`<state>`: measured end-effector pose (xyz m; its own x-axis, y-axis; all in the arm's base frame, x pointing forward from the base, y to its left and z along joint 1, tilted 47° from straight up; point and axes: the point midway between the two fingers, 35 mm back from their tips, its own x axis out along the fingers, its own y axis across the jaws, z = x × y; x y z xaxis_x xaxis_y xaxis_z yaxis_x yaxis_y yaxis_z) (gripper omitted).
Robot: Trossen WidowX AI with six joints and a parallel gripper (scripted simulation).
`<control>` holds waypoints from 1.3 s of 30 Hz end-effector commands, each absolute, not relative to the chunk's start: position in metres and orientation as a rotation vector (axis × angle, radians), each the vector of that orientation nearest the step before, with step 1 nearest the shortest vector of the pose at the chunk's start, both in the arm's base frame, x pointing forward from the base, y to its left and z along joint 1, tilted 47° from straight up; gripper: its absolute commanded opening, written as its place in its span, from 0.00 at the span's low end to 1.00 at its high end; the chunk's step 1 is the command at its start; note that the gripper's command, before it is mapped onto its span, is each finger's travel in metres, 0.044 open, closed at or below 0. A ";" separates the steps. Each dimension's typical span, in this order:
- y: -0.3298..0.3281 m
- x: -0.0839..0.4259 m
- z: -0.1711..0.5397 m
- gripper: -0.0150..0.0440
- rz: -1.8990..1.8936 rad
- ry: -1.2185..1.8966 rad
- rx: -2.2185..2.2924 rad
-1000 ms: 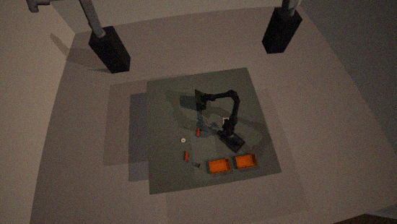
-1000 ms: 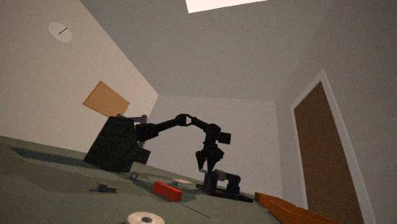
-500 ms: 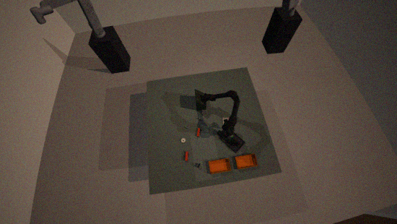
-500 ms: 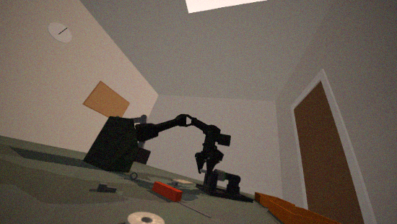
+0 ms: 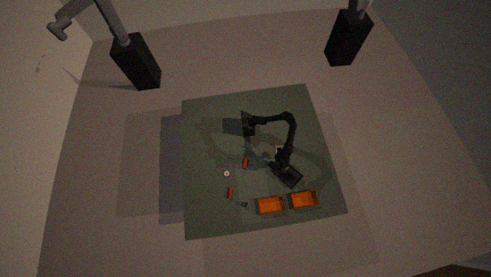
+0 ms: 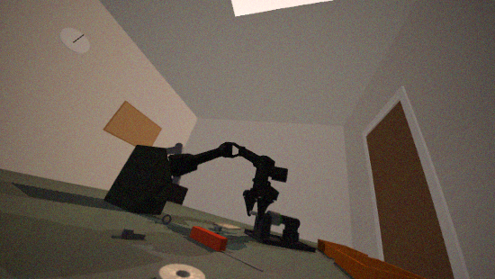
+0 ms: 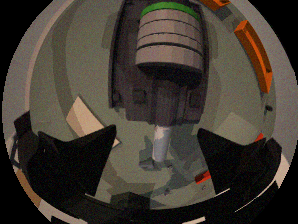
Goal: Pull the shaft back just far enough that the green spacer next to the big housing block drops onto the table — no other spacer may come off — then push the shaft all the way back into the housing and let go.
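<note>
The dark fixture (image 5: 293, 180) (image 6: 288, 244) (image 7: 116, 65) stands on the table. The pale shaft end (image 7: 160, 145) sticks out of its near support post (image 7: 169, 102). Several light grey spacers (image 7: 169, 39) sit together on the shaft, and the green spacer (image 7: 172, 7) is at their far end at the top of the wrist view. The big housing block (image 6: 292, 229) shows in the exterior view but is cut off in the wrist view. My gripper (image 6: 255, 213) (image 7: 158, 131) is open and empty, its fingers on either side of the shaft end, not touching it.
Orange bins (image 5: 270, 205) (image 5: 303, 200) (image 7: 256, 55) stand beyond the fixture. Red blocks (image 5: 245, 163) (image 5: 230, 193) (image 6: 208, 238), a white ring (image 5: 226, 175) (image 6: 171, 271) and a small dark part (image 5: 244, 204) lie on the table. A beige tile (image 7: 86, 122) lies left of the shaft in the wrist view.
</note>
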<state>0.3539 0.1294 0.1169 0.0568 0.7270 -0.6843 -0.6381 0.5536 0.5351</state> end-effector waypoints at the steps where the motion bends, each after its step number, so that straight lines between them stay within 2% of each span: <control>1: 0.129 0.354 0.116 1.00 1.032 1.108 0.101; 39: 0.142 0.355 0.104 1.00 1.033 1.107 0.102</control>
